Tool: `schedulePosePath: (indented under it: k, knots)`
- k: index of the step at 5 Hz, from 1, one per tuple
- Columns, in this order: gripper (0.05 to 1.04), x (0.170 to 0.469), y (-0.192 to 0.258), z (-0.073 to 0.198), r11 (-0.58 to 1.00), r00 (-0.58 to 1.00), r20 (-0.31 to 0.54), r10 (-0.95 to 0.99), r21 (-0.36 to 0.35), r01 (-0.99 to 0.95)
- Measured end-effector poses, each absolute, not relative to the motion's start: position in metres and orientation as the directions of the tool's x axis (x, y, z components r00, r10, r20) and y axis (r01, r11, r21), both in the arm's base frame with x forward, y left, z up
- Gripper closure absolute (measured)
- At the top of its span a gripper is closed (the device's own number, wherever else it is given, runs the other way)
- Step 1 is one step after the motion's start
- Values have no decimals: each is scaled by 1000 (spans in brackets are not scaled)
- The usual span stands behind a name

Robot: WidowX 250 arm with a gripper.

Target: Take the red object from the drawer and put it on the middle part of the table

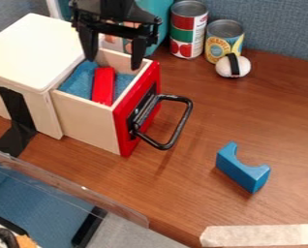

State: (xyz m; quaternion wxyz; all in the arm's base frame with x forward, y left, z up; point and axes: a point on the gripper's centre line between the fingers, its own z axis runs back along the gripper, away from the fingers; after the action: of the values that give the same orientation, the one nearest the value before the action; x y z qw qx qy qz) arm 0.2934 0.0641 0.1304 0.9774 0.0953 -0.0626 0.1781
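From where I stand, a black gripper hangs over the drawer, its fingers spread wide, one near the red front. The black handle juts toward open wood, where a blue arched block rests between drawer and pale tape. Beyond the drawer, two cans stand before a fabric wall. Inside it, the red object lies on blue lining.

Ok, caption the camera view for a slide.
Open black gripper above an open drawer holding a red block, with a blue notched block on the wooden table.
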Motion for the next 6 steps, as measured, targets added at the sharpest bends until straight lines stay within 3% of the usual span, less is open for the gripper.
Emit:
schedulePosePath:
  k: [2,4,6]
  knots:
    - [85,286,85,127,852,862,230,452,176,-494]
    - [85,293,84,104,774,773,320,547,158,-613]
    - [85,292,86,87,697,663,415,624,88,-711]
